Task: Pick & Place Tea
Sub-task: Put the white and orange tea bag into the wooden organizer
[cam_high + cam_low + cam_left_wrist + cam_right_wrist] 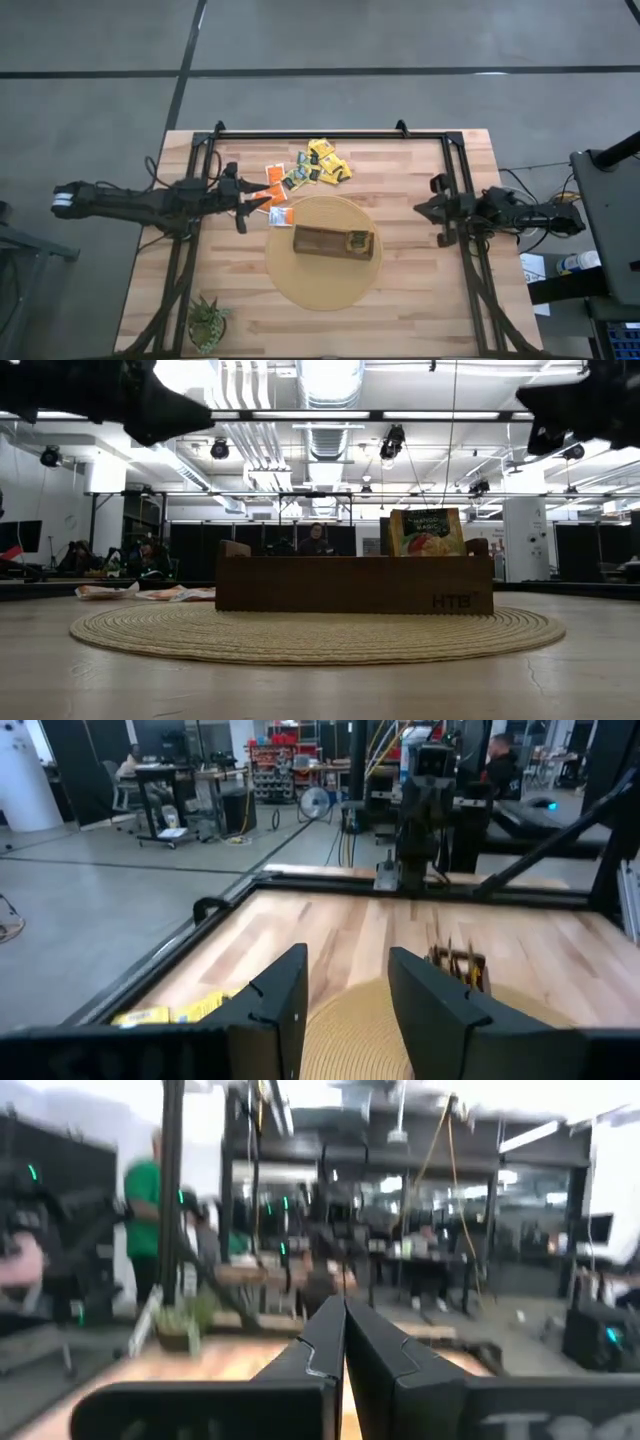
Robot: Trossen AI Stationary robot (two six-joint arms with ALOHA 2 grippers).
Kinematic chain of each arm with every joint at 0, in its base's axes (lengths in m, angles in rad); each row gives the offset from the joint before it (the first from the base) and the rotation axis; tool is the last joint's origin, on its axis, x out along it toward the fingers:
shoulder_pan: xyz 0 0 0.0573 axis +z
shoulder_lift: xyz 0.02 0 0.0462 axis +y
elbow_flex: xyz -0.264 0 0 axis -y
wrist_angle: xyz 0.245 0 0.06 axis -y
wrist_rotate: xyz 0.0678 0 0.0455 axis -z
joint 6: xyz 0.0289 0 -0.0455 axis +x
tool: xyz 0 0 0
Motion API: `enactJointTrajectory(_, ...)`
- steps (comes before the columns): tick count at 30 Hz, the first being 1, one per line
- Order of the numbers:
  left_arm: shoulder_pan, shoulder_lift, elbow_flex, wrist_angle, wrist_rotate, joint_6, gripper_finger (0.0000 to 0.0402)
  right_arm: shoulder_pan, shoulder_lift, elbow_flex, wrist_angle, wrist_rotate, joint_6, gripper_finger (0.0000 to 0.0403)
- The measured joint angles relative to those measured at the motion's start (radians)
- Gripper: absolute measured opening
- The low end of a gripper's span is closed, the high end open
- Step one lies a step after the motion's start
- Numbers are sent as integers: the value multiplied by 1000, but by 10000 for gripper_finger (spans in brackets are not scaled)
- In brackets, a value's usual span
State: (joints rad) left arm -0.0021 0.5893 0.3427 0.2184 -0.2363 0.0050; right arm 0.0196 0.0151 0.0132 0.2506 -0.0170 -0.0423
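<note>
wooden table (400, 300) is carrying a round woven mat (320, 285), and a long dark-brown compartmented box (325, 241) is lying across the mat. one green-and-orange sachet (425, 532) is already standing upright in the box's end compartment nearest the right arm. the rest of the tea is lying loose on the table beyond the mat: yellow sachets (328, 162) in a heap, and orange sachets (277, 195) nearer the left arm, one of them touching the mat's rim.

the left gripper (243, 203) is hanging just beside the orange sachets, level and pointing across the table. its fingers (278, 1010) are standing parted, and nothing is showing between them; it is holding nothing. the right gripper (428, 208) is waiting well apart from the tea, at the right side of the frame, fingers pressed fully together and empty.

judgement: most of the pile is still waiting to be placed, and the next step is likely a descent onto an orange sachet.

risks from here:
- sachets are flat and overlapping, so a closing gripper may be pinching two at once, or sliding off the top one.
- a sachet lying flush on the wood is giving the fingers little to catch; pushing it along the table is likely.
- the box compartments look narrow, so a tilted sachet may be catching on a divider and falling onto the mat.
</note>
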Motion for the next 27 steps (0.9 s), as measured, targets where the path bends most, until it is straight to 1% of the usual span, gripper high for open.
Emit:
enactJointTrajectory(5,0,-4,-35,-6,-4,24,135,0,0,0,-163,41,-1,8)
enactJointTrajectory(8,0,-2,-40,-25,-18,28,135,0,0,0,-240,46,6,8)
enactJointTrajectory(14,1,0,-69,-39,-47,10,135,0,6,1,-252,46,-5,8)
enactJointTrajectory(18,1,8,-69,-89,-89,-15,135,0,8,1,-251,46,-17,8)
enactJointTrajectory(21,1,13,-46,-151,-142,-109,135,0,8,1,-251,46,-17,8)
enactJointTrajectory(25,1,19,2,-276,-150,-301,135,0,8,1,-251,45,-17,8)
enactJointTrajectory(27,1,26,17,-312,-156,-390,135,0,8,1,-251,45,-17,8)
